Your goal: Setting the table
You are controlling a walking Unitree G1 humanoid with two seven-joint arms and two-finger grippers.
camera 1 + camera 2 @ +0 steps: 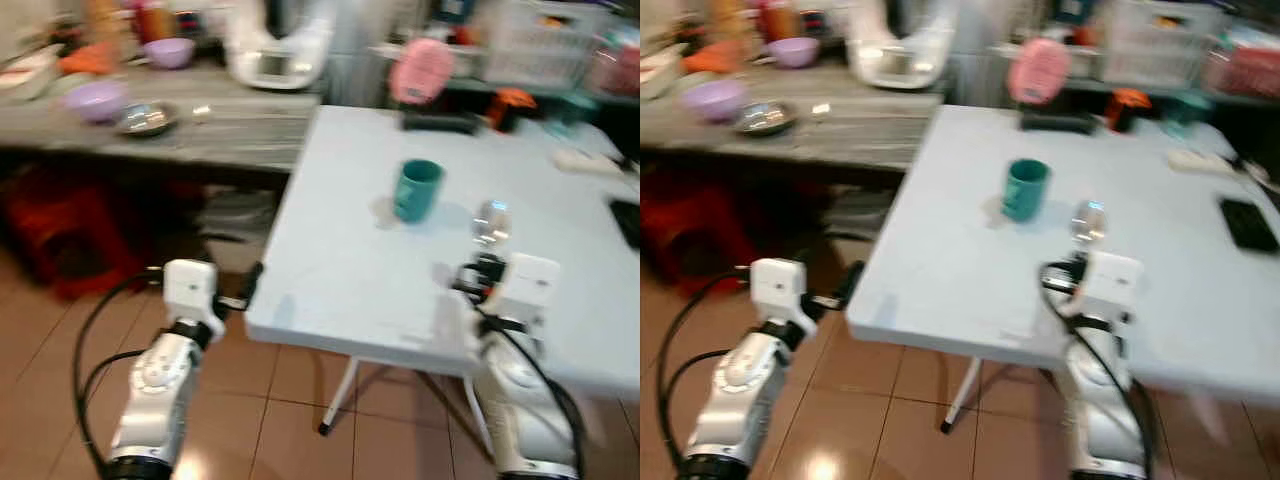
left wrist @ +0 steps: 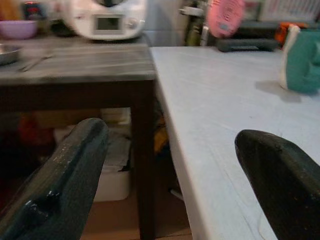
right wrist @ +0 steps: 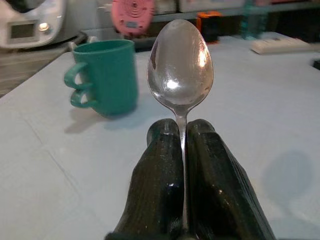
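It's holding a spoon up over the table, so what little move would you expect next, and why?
Probably lowering the spoon onto the white table just right of the teal mug. The right gripper has its fingers pinched shut on the handle, bowl pointing forward above the tabletop, with bare surface showing beside the mug. The left gripper is open at the table's edge, holding nothing.

Head stereo downward; wrists close over table [image 1: 340,260]

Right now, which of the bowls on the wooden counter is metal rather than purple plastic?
The shallow steel bowl at the counter's front; the two purple bowls sit beside and behind it.
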